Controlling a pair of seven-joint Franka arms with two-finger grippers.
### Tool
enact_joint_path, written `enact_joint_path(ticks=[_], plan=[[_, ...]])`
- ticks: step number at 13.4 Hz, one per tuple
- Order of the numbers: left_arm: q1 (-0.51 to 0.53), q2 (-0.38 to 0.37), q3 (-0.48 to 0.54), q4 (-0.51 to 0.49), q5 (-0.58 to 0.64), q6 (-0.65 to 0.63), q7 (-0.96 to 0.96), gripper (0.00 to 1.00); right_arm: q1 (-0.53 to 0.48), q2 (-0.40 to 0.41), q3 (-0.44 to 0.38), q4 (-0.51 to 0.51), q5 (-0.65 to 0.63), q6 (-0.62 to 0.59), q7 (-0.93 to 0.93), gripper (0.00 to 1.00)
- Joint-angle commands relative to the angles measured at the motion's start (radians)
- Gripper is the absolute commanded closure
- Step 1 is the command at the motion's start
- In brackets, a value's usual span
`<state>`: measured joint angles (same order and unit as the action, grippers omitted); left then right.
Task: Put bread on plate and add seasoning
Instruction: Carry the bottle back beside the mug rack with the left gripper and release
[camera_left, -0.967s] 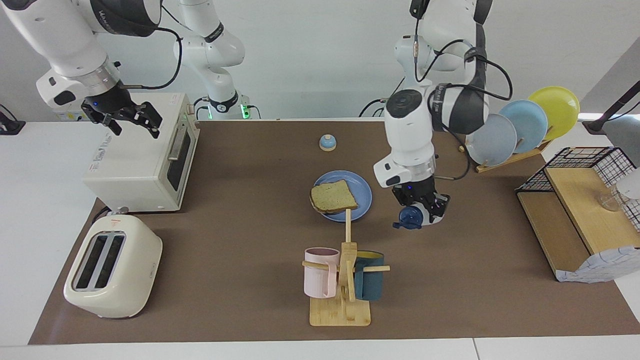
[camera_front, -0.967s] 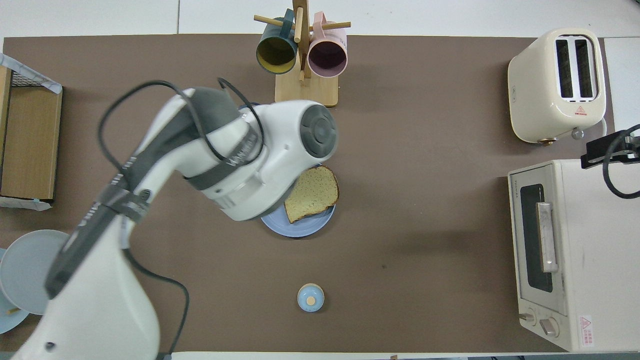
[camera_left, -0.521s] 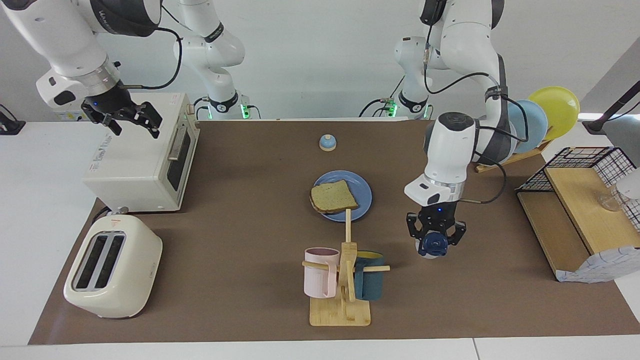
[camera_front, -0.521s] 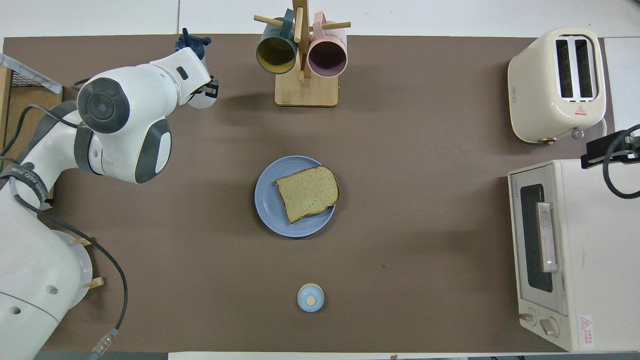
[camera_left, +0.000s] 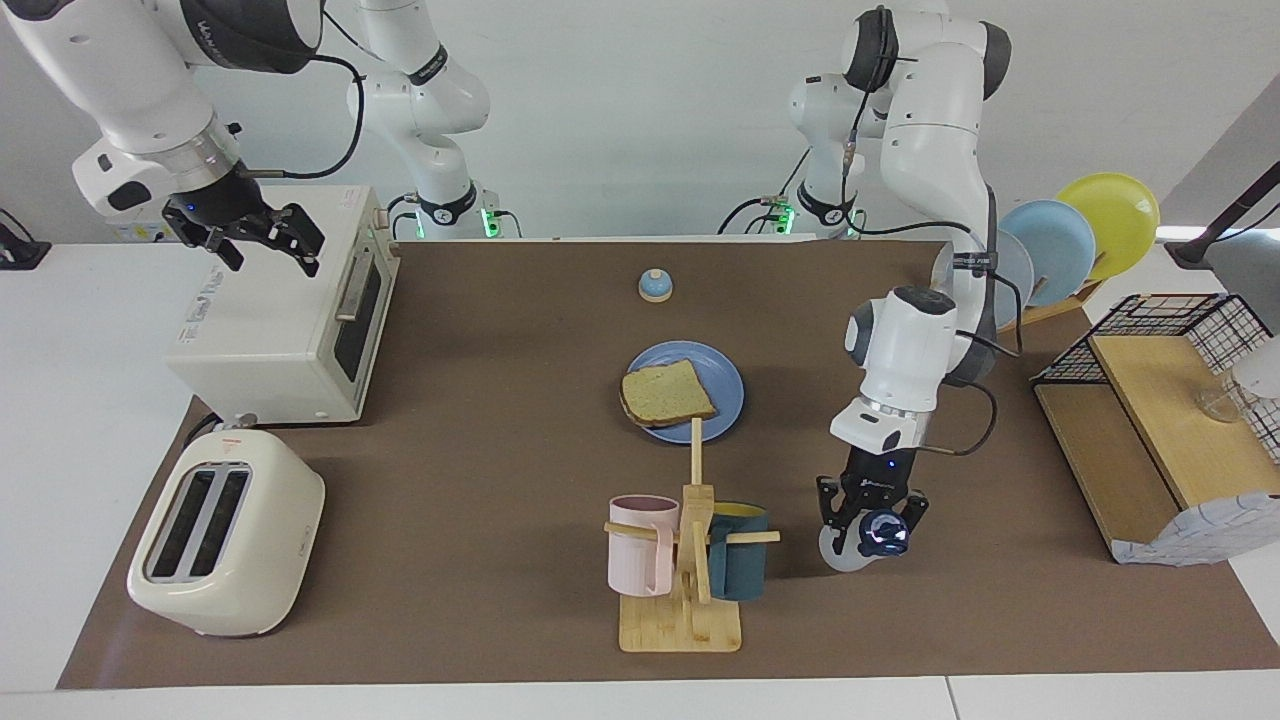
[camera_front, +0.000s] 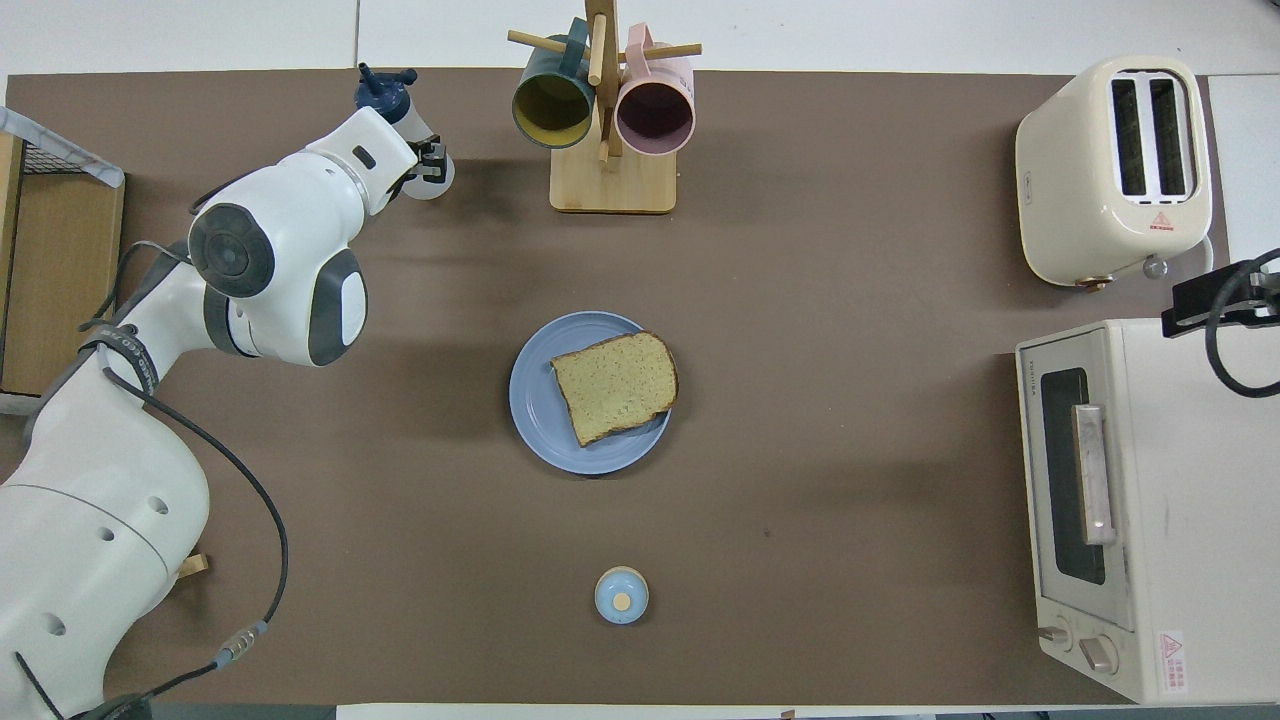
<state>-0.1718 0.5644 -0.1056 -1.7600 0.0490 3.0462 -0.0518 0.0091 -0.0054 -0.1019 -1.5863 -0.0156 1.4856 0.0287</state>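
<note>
Over the toaster oven (camera_left: 270, 330), at the right arm's end of the table and close to the robots' edge, the right gripper (camera_left: 262, 243) waits in the air with its fingers spread and nothing between them. Along that same edge, about midway, sits a small bell (camera_left: 655, 286).

At the middle of the table lies the plate (camera_left: 725, 375), and the bread (camera_left: 667, 392) rests flat on it, one corner reaching over the rim. That part of the task looks done.

Closer to the edge farthest from the robots, and toward the left arm's end, the left gripper (camera_left: 868, 515) is low beside the mug rack (camera_left: 680, 625). Its fingers are clasped on either side of the seasoning (camera_left: 840, 552). The bottle's long axis is clearly tilted, cap up, and its base is at or just above the mat; I cannot tell which. From this bottle the plate lies nearer to the robots and toward the right arm's end, well apart. The left arm is plainly the one placed to handle the bottle. With the base so low, the next move likely hinges on whether it is seated before the fingers let go. Whether any seasoning is on the bread cannot be made out.
</note>
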Motion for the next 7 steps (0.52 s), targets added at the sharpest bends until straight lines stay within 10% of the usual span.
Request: enact_joint_path(ticks=[1,7], plan=[[0.015,0.074,-0.023,0.007,-0.012,0.191,0.000,1.00,-0.003,-0.024,-0.002,-0.029,-0.004,0.019,-0.016,0.00],[0.014,0.080,-0.016,-0.041,0.086,0.318,0.018,1.00,-0.003,-0.024,-0.002,-0.029,-0.004,0.019,-0.016,0.00]])
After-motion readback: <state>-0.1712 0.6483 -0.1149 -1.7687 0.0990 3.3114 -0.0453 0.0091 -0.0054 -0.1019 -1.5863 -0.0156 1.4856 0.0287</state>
